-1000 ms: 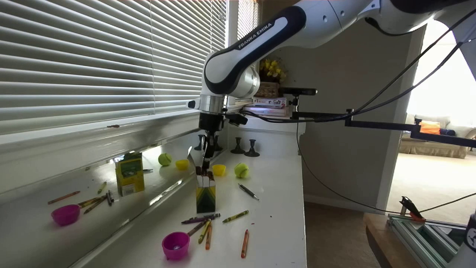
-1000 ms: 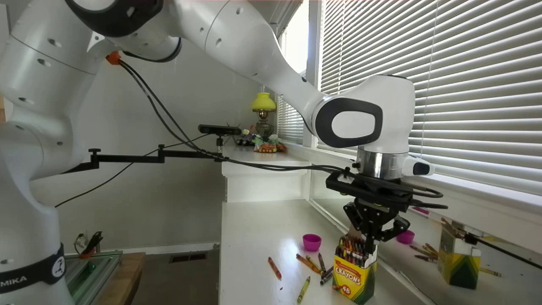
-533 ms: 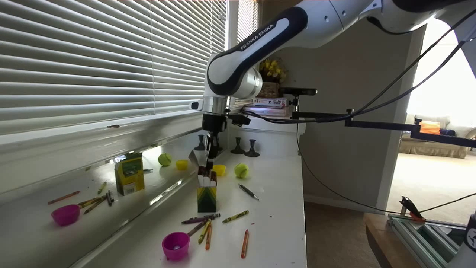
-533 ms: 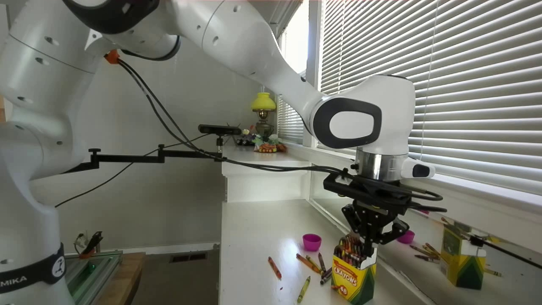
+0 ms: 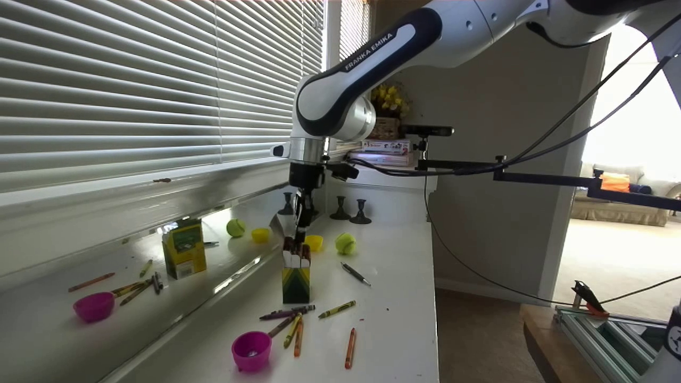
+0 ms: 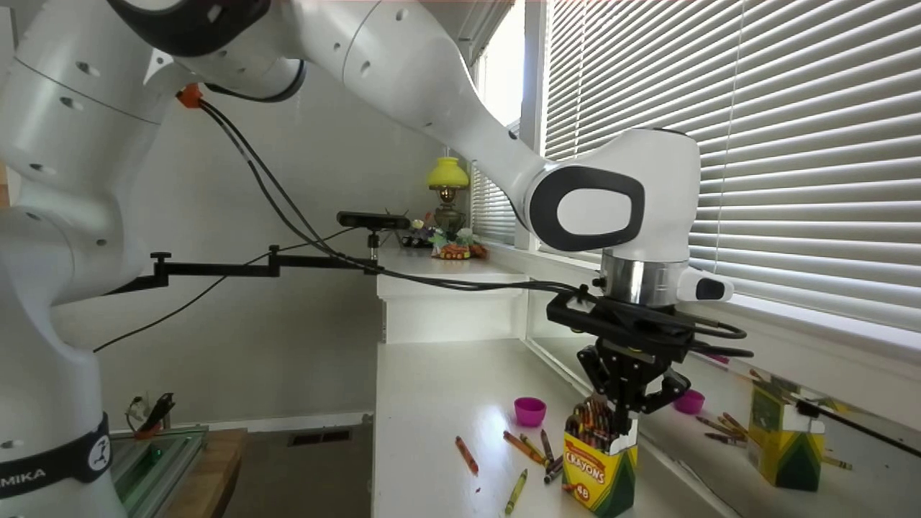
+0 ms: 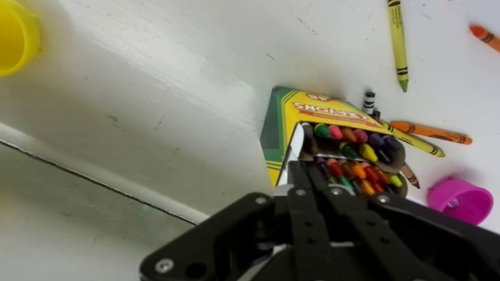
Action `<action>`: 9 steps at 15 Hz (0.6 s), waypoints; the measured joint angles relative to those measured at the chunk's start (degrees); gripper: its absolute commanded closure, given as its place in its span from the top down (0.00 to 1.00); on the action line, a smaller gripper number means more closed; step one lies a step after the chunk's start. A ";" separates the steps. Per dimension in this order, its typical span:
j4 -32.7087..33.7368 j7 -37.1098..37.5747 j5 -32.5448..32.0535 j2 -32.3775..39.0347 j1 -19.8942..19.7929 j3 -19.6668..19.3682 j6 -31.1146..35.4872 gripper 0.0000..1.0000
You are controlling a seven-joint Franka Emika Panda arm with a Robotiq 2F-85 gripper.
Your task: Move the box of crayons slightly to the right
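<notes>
White counter (image 6: 432, 399) is supporting box of crayons (image 6: 594, 469); gripper (image 7: 308, 168) is resting at top, fingers (image 7: 298, 177) closed (cardboard pinch unclear); rt. shift prob. unfinished, withdrawal remaining.

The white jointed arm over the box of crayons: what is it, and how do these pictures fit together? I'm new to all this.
It is a Franka Emika robot arm ending in a black gripper, a sort of two-fingered claw. Two views are taken from outside, from different places; the wrist view looks down past the gripper. On the white countertop are an open box of crayons, loose crayons, a pink bowl, a yellow bowl, a pen, a tennis ball and two candlesticks. A long mirror beside them doubles many of these. The jaws stand close together at the upright box's open top; whether they pinch anything, I cannot tell.
</notes>
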 measured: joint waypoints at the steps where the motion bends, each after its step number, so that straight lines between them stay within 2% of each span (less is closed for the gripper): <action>1: -0.16 0.02 -0.21 -0.14 0.08 -0.05 0.00 0.40; 9: -0.58 0.08 -0.59 -1.30 0.24 -0.42 -1.40 0.96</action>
